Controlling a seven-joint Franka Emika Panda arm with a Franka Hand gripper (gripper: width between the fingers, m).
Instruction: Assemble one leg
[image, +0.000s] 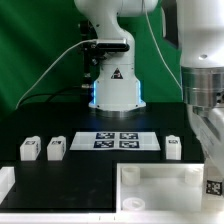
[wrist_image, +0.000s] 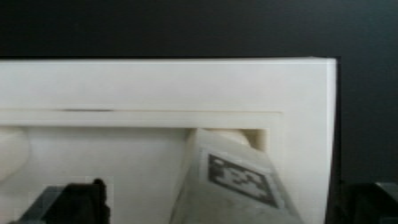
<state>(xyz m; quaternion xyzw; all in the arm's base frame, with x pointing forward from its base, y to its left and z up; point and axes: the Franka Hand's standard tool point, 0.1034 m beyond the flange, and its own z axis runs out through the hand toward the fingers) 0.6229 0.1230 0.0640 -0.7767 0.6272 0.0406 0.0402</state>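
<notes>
hovering | pincer over leg | inside tabletop

Exterior view: low frontal wide shot facing arm base
Wrist view: close — down onto tabletop — shared

The small white plastic leg beneath my claw looks smooth and matt. The large white plastic tray-like tabletop appears smooth, faintly glossy. The black table surface reads matt.

Robot base: a black triangular warning sign; its symbol is too small to make out.
Marker board: four black-and-white square tags, no readable characters.
Leg: a black-and-white tag, no letters.
</notes>
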